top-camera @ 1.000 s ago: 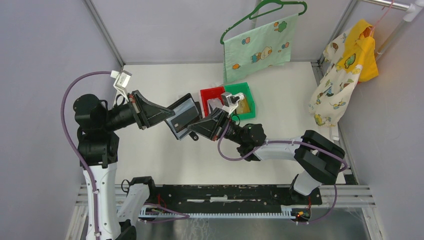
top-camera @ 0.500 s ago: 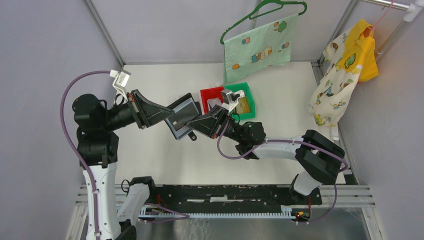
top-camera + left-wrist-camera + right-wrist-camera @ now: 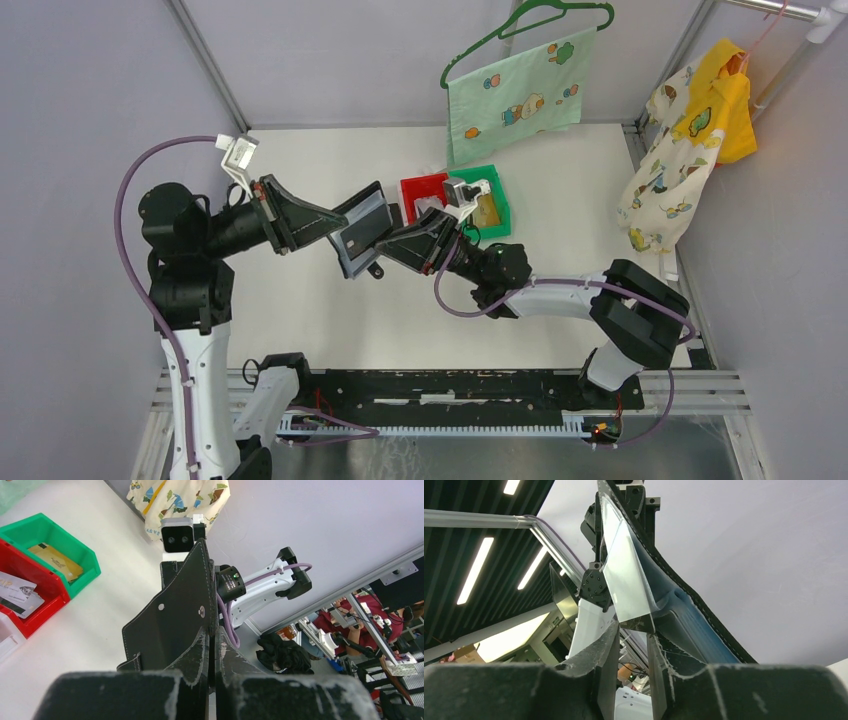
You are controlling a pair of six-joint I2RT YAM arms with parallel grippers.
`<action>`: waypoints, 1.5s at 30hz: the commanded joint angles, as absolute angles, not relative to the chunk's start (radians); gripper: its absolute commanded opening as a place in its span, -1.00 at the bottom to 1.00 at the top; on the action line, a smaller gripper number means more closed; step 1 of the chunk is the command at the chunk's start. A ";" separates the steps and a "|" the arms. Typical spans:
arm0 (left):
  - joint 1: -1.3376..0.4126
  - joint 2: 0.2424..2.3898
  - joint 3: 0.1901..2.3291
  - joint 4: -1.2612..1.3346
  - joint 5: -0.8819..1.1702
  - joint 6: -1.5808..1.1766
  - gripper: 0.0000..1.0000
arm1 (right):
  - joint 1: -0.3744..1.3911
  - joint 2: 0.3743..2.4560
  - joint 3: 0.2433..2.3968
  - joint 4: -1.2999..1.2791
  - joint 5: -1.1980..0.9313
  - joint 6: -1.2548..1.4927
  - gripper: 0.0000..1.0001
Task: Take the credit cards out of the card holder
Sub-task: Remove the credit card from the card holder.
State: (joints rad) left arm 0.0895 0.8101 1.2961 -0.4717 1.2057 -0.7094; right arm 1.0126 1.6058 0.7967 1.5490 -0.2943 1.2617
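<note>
The left end effector (image 3: 211, 639) is clamped, jaws together, on the lower edge of the black card holder (image 3: 170, 617). The holder is up in the air above the white worktop (image 3: 300, 300), near the middle of it and just left of the bins. The holder is spread open. Its stitched outer leather with two small snap studs faces the left wrist camera, and its grey-blue lining faces the right arm.

The right end effector (image 3: 631, 630) meets the holder from the opposite side, with its jaws a little apart. A dark grey credit card (image 3: 624, 577) stands partly out of the holder's inner pocket. Its lower edge sits right at the mouth of that gap, and whether either finger touches it cannot be told.

On the worktop beyond the holder, a red bin (image 3: 35, 612) and a green bin (image 3: 75, 545) stand side by side, touching. The red bin holds whitish-grey credit cards (image 3: 17, 594) lying flat. The green bin holds a tan-gold credit card (image 3: 55, 562). From above, the two end effectors point at each other with the holder between them.
</note>
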 commanded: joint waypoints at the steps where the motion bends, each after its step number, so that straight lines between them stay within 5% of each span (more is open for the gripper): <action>1: 0.092 0.813 1.326 -0.437 1.212 -0.740 -0.96 | 1.015 1.621 0.841 1.768 -0.272 1.294 -0.33; 10: 0.092 0.799 1.299 -0.379 1.218 -0.805 -0.97 | 1.027 1.698 0.929 1.845 -0.235 1.371 -0.20; 25: 0.092 0.799 1.296 -0.496 1.139 -0.666 -0.96 | 1.037 1.714 0.924 1.950 -0.164 1.437 -0.91; 40: 0.091 0.781 1.269 -0.530 1.172 -0.591 -0.02 | 1.045 1.652 0.893 1.851 -0.147 1.339 -1.00; 45: 0.092 0.734 1.250 -0.408 1.221 -0.641 -0.07 | 1.037 1.624 0.890 1.815 -0.128 1.304 -1.00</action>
State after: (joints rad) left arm 0.0940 0.7742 1.2591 -0.5331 1.1385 -0.6106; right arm 1.0389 1.6936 0.8852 1.5471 -0.1703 1.3380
